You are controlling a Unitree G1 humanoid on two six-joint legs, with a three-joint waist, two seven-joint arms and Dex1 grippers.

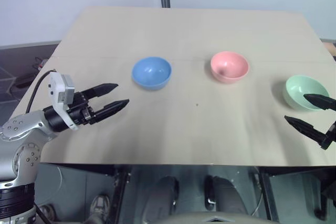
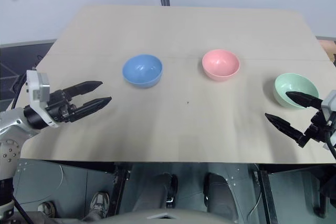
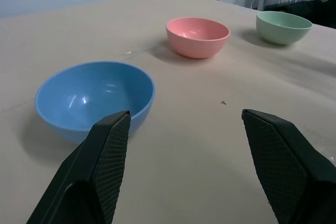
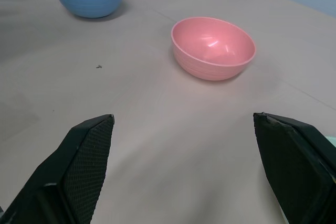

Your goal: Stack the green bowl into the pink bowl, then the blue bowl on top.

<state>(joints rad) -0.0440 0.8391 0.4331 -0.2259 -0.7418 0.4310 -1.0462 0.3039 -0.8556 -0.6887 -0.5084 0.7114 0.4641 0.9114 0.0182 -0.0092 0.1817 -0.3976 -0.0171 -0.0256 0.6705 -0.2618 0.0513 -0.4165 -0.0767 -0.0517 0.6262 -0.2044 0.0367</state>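
Green bowl (image 1: 304,91) sits far right on the table (image 1: 184,30), just beside the right gripper (image 1: 311,113), spread empty, likely to take it first. Left wrist view: left gripper (image 3: 184,145), also spread empty, faces the blue bowl (image 3: 94,98). Right wrist view: pink bowl (image 4: 212,47) stands between, awaiting the stack.

The left arm (image 1: 23,129) is silver-grey metal with rounded joint housings dotted by small dark screws, ending in a black cylindrical wrist. A white boxy camera module (image 1: 62,88) sits on that wrist, with a black cable (image 1: 38,85) looping from it at about 9 o'clock. The left gripper (image 1: 116,95) has two slim black tapered fingers; their inner pads (image 3: 113,150) carry a fine cross-hatched texture. The right gripper (image 2: 289,109) is likewise black with pointed fingers.
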